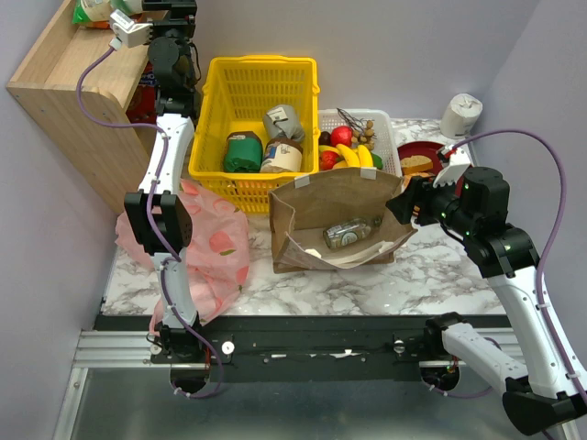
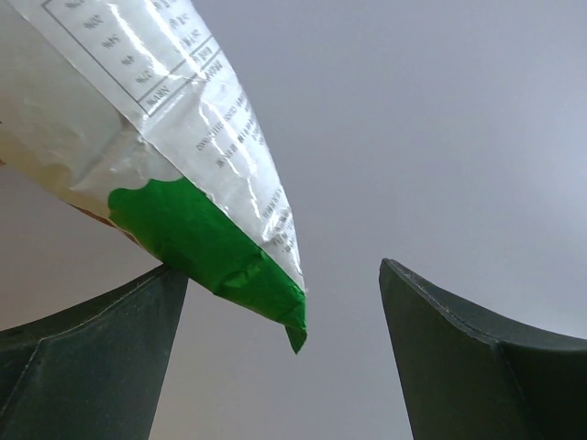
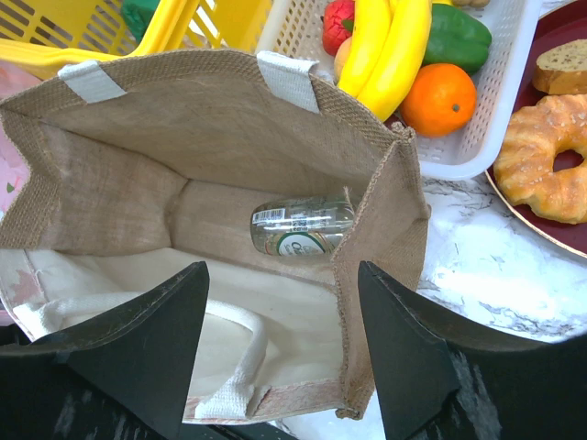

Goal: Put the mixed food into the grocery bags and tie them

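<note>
Left wrist view: crisp packet [image 2: 170, 156] slants, corner pointing lower right.

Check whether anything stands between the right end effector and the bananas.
Nothing covers the bananas; they lie on top in the white basket. Only the brown bag's far rim lies between them and the right end effector, which hovers open above the bag's mouth.

Open-mouthed brown bag [image 3: 229, 128], bottle [image 3: 303, 226] lying inside, seemingly room beside it
</note>
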`<state>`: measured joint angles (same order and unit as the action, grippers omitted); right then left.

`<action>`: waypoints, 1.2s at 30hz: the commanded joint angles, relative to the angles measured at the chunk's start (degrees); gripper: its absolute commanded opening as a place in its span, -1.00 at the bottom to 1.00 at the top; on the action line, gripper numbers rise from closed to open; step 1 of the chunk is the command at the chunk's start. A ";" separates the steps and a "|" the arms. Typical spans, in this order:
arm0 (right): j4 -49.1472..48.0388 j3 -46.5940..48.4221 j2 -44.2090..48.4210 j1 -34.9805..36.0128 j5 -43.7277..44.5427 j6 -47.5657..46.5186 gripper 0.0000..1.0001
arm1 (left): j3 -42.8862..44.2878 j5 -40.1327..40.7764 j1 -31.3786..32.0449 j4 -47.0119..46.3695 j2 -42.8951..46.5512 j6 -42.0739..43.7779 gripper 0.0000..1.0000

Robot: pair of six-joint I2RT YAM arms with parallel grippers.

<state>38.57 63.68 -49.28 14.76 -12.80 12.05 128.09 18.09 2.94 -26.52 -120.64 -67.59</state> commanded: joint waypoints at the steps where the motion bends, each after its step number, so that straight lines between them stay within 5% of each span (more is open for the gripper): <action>1: -0.77 1.53 0.23 -0.26 -0.21 -0.19 0.50 | 2.59 -0.33 -0.74 1.30 -2.49 -4.65 0.87; 4: -0.42 1.89 0.41 -0.26 -0.21 -0.19 0.50 | 4.18 0.19 -1.09 2.27 -3.64 -5.97 0.86; 13: -0.07 1.89 1.64 -0.26 0.32 -0.01 0.50 | 8.22 0.20 -1.88 4.29 -6.80 -8.08 0.36; 26: 0.02 0.57 2.78 -0.26 0.58 0.16 0.50 | 0.68 -4.02 -1.89 -3.08 -2.24 -3.52 -1.00; 36: -0.34 0.04 2.87 -0.35 -0.12 -0.54 0.50 | -10.67 -14.12 2.59 -12.32 6.90 21.26 -1.00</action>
<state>38.63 63.68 -47.07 14.76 -12.78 11.99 118.72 10.41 3.03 -33.04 -119.28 -60.07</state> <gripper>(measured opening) 0.747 0.011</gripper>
